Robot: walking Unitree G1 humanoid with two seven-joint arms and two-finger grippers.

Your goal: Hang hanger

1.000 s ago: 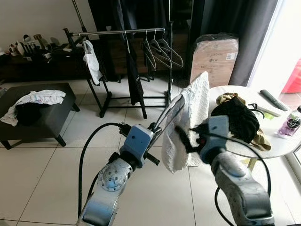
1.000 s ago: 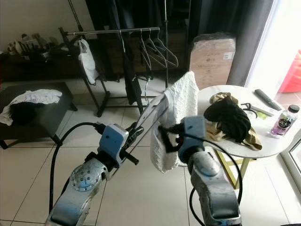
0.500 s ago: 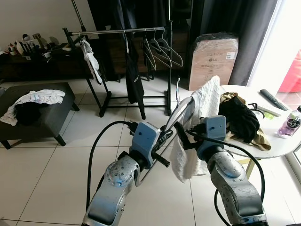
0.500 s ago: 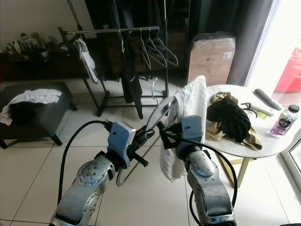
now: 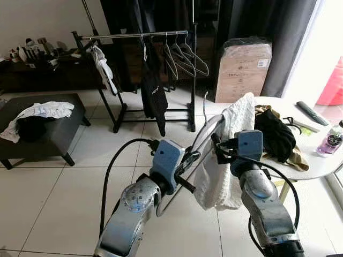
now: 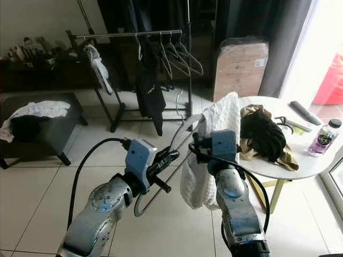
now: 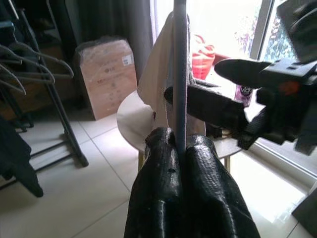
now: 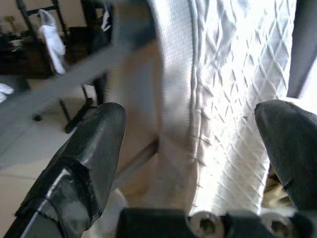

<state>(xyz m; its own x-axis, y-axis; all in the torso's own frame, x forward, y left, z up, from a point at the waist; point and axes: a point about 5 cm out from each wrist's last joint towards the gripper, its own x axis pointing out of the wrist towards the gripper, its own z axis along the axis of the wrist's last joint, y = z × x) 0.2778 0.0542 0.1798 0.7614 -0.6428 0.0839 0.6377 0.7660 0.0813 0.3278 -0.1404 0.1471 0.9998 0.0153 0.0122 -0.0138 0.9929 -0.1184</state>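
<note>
Hanger [image 5: 201,140], a thin grey metal frame draped with a white quilted cloth [image 5: 229,155], is held up between both arms over the tiled floor [image 5: 64,187]. Left tool [image 7: 179,148] pinches its bar between closed black fingers; right tool [image 8: 198,144] stands wide, straddling the cloth. Beyond, a clothes rack [image 5: 134,36] carries dark garments and bare hangers; right, clothes sit on the round tabletop [image 5: 316,163].

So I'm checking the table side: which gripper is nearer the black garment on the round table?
Right. The right gripper, fingers open around the white garment, sits just beside the black garment. The left gripper, shut on the hanger, is farther away.
</note>
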